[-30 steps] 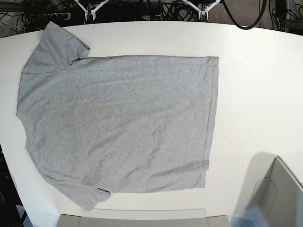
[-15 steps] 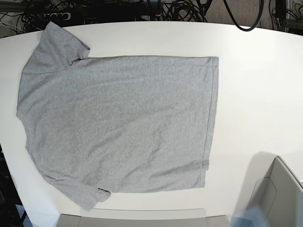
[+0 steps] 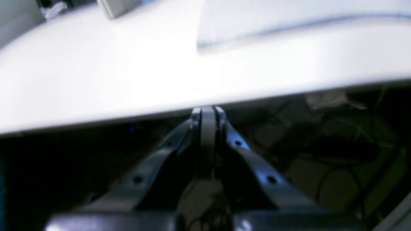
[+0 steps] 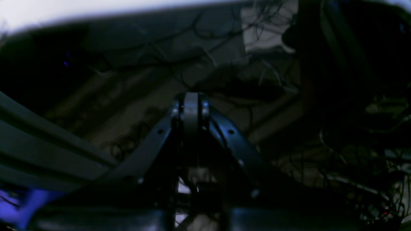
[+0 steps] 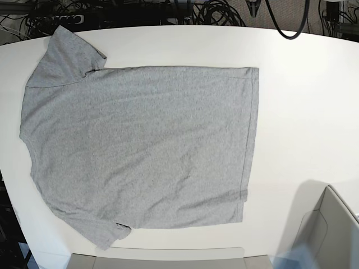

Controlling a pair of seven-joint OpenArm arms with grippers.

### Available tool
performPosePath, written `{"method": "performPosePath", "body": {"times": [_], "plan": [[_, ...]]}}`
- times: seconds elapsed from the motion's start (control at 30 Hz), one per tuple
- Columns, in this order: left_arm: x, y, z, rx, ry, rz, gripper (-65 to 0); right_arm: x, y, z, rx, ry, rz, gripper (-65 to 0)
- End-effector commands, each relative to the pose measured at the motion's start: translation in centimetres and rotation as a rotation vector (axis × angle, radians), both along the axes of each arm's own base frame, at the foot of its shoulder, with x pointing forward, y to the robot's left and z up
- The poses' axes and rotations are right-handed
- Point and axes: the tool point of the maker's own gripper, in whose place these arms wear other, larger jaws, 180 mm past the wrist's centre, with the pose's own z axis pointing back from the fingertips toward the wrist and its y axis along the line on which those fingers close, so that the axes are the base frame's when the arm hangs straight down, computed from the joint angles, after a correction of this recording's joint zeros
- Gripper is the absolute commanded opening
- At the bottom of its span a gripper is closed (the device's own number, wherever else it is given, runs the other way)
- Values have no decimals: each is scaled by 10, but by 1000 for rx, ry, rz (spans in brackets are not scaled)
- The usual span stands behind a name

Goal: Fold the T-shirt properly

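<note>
The light grey T-shirt (image 5: 140, 145) lies spread flat on the white table (image 5: 305, 112), plain side up. Its sleeves are at the left and its hem at the right. Neither gripper touches it, and neither shows clearly in the base view. In the left wrist view my left gripper (image 3: 207, 112) is shut and empty, just off the table edge (image 3: 96, 106). In the right wrist view my right gripper (image 4: 191, 99) is also shut and empty, in front of a dark tangle of cables, away from the tabletop.
A grey open box (image 5: 331, 230) stands at the table's lower right corner. A grey flat piece (image 5: 157, 259) lies along the front edge. Cables (image 5: 213, 11) crowd the floor behind the table's far edge.
The two white gripper tips at the top edge of the base view have drawn back, one of them out of sight. The T-shirt has not moved.
</note>
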Motion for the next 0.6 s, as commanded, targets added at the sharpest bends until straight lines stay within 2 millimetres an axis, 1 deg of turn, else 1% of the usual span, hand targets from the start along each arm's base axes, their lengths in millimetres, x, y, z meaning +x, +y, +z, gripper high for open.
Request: {"method": "performPosePath", "body": {"times": [0.0, 0.2, 0.37, 0.5, 0.57], "plan": [[-7, 0, 19, 14, -59, -13, -646, -10, 1, 13, 8, -16, 2, -647], [-9, 2, 50, 26, -119, -22, -646, -13, 8, 49, 37, -67, -4, -647], [-2, 23, 89, 18, -225, 90, -646, -6, -7, 83, 64, -122, -45, -647], [7, 27, 120, 27, -305, 63, -646, 1, -16, 112, 96, -168, -69, -647], [10, 26, 134, 28, -337, 50, -646, 4, -17, 129, 115, -193, -70, -647]]}}
